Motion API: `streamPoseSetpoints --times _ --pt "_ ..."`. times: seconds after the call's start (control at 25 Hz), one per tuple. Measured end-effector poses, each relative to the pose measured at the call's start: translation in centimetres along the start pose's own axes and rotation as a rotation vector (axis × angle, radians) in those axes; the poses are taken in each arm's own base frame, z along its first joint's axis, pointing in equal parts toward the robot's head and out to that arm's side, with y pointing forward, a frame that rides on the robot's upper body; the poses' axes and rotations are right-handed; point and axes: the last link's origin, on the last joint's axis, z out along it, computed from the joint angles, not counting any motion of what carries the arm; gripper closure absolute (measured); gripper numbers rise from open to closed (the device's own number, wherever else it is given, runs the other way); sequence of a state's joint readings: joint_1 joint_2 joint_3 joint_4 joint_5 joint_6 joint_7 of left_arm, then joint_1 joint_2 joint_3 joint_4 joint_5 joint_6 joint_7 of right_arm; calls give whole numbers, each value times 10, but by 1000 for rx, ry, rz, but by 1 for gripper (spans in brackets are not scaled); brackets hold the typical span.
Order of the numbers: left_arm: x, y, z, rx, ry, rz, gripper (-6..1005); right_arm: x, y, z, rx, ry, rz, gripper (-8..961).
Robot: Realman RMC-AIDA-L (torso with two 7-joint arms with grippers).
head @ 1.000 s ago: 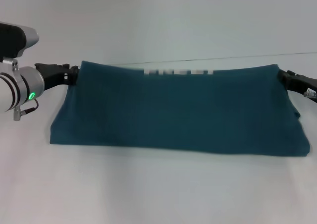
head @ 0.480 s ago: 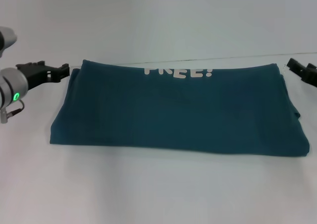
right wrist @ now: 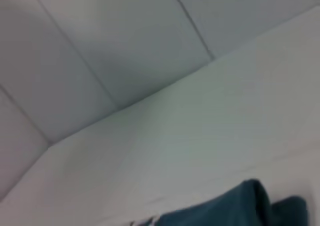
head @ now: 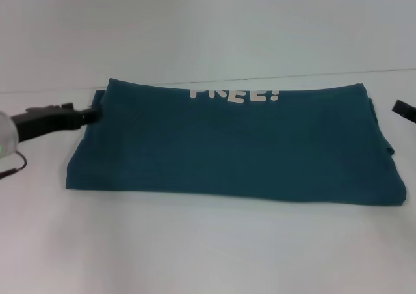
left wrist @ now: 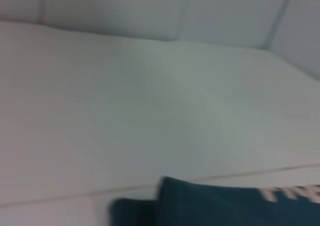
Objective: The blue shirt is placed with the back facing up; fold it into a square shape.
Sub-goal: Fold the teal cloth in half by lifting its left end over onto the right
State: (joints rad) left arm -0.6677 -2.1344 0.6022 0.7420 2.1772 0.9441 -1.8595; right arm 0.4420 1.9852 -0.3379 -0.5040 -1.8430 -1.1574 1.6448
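At the table's point(head: 208, 255) left edge, my left gripper point(head: 91, 114) is touching the blue shirt point(head: 234, 151); finger spread wide. Right gripper point(head: 404, 110) moving rightward. Judgement: regrasp corners evenly, avoiding skew.

The blue shirt point(head: 234, 147) lay folded on the counter point(head: 208, 248), left gripper point(head: 91, 114) at its left edge, right gripper point(head: 404, 110) apart at right.
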Motion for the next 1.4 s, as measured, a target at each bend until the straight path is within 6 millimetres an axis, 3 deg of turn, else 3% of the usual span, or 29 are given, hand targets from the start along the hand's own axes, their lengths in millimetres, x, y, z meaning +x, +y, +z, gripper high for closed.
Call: streamPoseSetpoints --times 0.24,0.6,0.84,1.4 --pt "-13 -4 -27 -81 -48 -69 252 -3 -2 -27 -55 155 67 269" --pt "-32 -11 -46 -86 -89 -139 258 -15 -2 -38 -47 343 109 272" --pt "-44 -16 -43 -36 -118 -140 259 -20 0 -33 -33 385 130 270" --pt "-48 -19 -15 82 -165 -64 260 -18 4 -28 -40 391 160 277"
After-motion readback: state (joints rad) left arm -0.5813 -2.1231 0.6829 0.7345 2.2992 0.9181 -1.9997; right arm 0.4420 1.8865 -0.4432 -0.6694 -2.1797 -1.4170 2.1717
